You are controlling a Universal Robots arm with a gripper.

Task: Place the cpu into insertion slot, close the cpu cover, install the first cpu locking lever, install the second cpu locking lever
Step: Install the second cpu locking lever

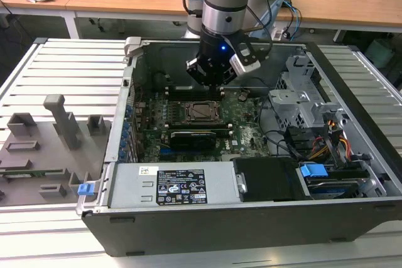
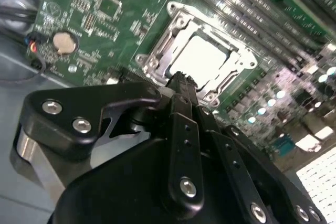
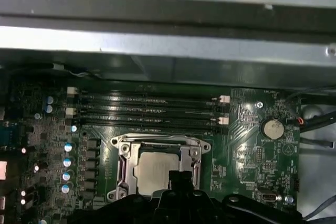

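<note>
1. I am seeing the claw (image 2: 181, 80) hovering just above the insertion slot (image 3: 157, 169); it is closed and empty.
2. The cpu (image 2: 202, 59) is lying seated in the slot, directly beneath the claw tip.
3. The cpu cover (image 2: 157, 38) is framing it.

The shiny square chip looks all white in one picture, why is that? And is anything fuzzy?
In the second wrist view, light bounces off the cpu top, so it glares white; the gripper close to the camera looks sharp. In the first wrist view the cpu looks duller grey, and the metal case wall shines in bright bands. In the exterior view the lighting is uneven.
</note>
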